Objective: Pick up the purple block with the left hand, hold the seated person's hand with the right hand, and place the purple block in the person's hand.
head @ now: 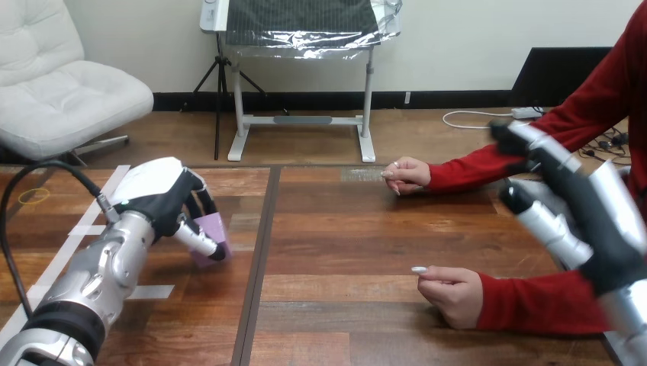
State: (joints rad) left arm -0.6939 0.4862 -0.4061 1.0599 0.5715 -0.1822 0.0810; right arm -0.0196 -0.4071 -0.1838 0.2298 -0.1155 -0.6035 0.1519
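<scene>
The purple block [213, 231] is held just above the wooden table [343, 229] at the left. My left hand [164, 194] sits over it with its fingers and thumb curled round the block. At the right my right hand [568, 202] hovers raised above the table, fingers straight and apart, holding nothing. The person's near hand [450, 290] lies on the table as a loose fist, below and left of my right hand. Their far hand [406, 174] rests on the table further back. My right hand touches neither one.
Strips of pale tape [95, 229] run across the table's left part. A dark seam [259, 259] splits the tabletop down the middle. The person's red sleeves [534, 301] reach in from the right edge.
</scene>
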